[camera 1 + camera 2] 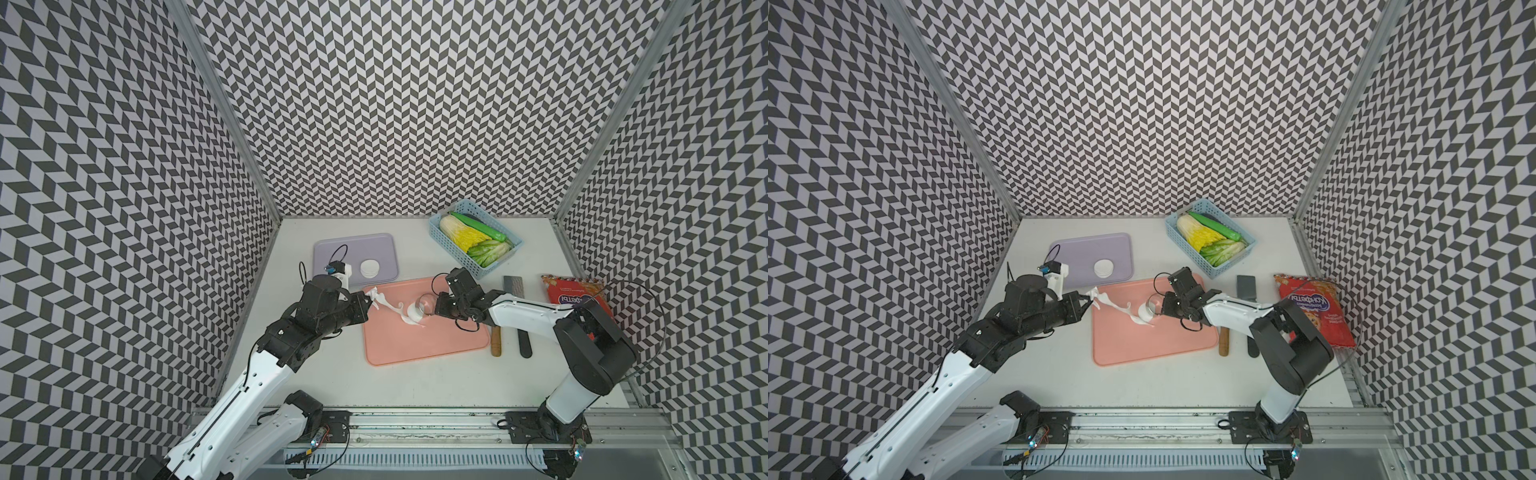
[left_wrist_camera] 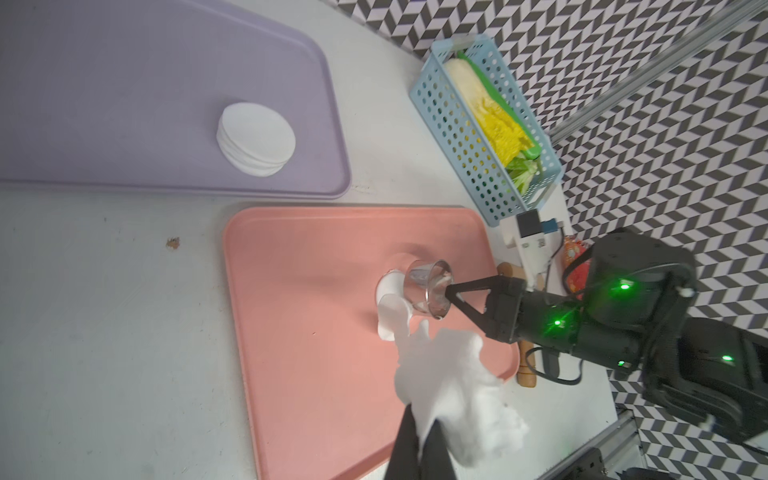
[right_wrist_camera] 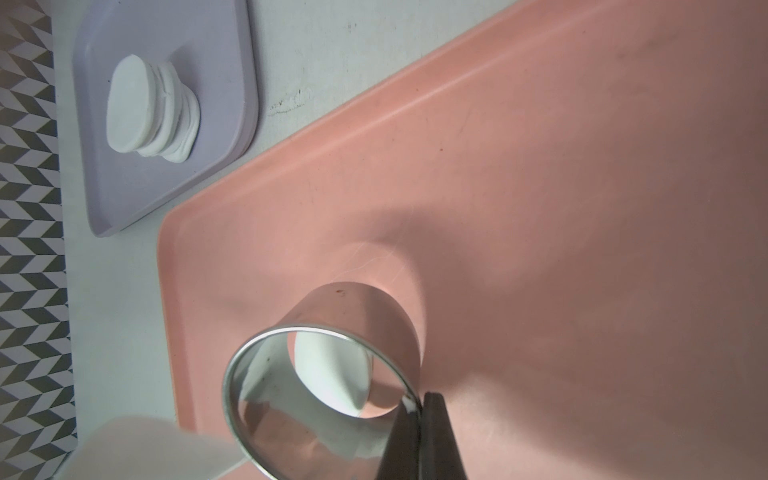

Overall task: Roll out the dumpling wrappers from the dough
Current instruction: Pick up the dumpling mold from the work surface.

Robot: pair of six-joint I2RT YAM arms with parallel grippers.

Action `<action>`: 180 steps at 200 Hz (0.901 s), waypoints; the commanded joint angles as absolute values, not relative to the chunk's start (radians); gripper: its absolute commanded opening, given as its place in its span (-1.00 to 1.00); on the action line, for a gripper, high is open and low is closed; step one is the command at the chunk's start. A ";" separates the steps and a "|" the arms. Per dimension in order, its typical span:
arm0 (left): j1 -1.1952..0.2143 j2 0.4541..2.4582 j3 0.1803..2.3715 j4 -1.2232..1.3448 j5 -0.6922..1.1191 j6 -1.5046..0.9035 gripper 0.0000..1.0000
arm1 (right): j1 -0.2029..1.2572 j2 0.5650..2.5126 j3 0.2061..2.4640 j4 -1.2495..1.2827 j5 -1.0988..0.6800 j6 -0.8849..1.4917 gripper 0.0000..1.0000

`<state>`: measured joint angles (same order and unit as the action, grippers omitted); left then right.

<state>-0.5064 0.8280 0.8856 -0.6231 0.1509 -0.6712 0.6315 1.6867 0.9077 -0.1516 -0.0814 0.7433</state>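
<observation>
You had a booth whose back wall [image 1: 415, 104], left wall [image 1: 104, 208] and right wall [image 1: 685, 208] were all covered in a black-and-white chevron pattern, joined at the corners by bare aluminium posts [image 1: 223, 108]. Its floor was a white tabletop [image 1: 415, 386], lightly stained in places, with an aluminium rail [image 1: 415, 420] running along your near edge. The light was soft and even, throwing only faint shadows on the tabletop.

The ring cup [image 3: 353, 311] in the right pincer [image 3: 422, 405] is polished, mirror-bright metal. The dough [image 2: 449, 374] in the left pincer [image 2: 422, 436] looks soft and matt (fluffy at torn edges); the pink tray [image 2: 316, 257] beneath is smooth plastic.
</observation>
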 commanded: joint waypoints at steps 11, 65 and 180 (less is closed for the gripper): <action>-0.512 0.820 0.956 -0.663 0.179 -0.670 -1.00 | 0.627 1.666 0.890 -0.166 -0.051 0.739 -1.00; -0.510 0.857 1.019 -0.698 0.111 -0.621 -1.00 | 0.626 1.652 0.887 -0.164 -0.049 0.734 -1.00; -0.509 0.946 0.820 -0.544 0.065 -0.620 -1.00 | 0.583 1.555 0.867 -0.209 0.004 0.707 -1.00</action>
